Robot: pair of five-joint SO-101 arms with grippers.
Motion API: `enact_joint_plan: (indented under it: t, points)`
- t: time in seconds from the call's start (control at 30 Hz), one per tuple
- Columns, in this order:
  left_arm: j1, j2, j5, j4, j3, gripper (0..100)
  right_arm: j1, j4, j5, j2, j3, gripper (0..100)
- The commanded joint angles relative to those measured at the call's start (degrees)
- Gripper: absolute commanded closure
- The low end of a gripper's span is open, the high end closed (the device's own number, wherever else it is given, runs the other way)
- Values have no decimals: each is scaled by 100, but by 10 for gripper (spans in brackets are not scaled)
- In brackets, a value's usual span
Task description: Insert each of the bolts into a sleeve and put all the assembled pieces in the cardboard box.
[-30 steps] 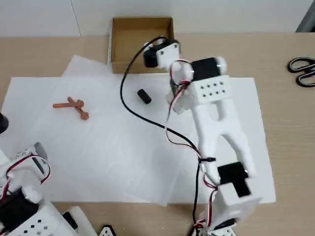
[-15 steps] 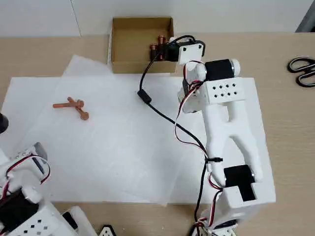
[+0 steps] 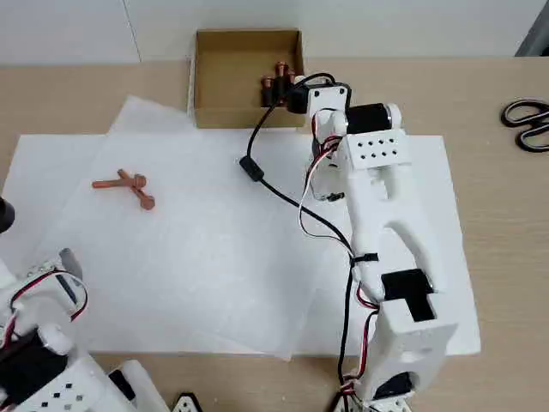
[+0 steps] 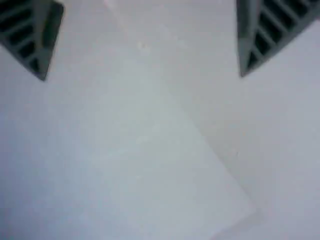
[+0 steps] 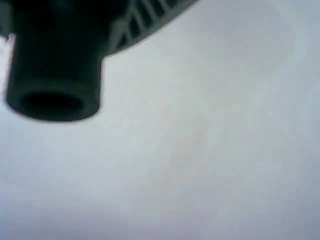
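Paper-covered table (image 3: 480, 86), bolts (image 3: 276, 79) in cardboard box (image 3: 227, 69) from above, left hand (image 4: 142, 74) spread

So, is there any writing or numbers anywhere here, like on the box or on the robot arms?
There is none that can be read. The cardboard box, the white paper sheet, the white arm and the scissors show no legible words, numbers or signs.

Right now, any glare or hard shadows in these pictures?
High view: even light on the white paper, no glare, soft shadow beside an arm. Left wrist view: paper evenly lit, creases faint. Right wrist view: a black sleeve, dark against pale paper.
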Motion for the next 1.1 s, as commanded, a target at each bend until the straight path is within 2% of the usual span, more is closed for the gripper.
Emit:
enact_joint_plan:
  t: [0.0, 0.27, 0.6, 0.7, 0.87, 1.07]
  points:
    - [9, -44, -9, 35, -154, 767, 48, -92, -79, 13, -53, 995]
    - [9, -18, -18, 44, -154, 767, 57, 22, -774, 725, -35, 995]
    - [9, -35, -18, 18, -13, 767, -4, -374, -1574, 1437, -62, 991]
    - [9, -35, -18, 9, 13, 767, -127, -409, -1591, 1508, -62, 976]
    - [9, -35, -18, 9, 13, 767, -365, -365, -1459, 1508, -62, 851]
    - [9, -35, -18, 9, 13, 767, -470, -409, -1354, 1552, -62, 849]
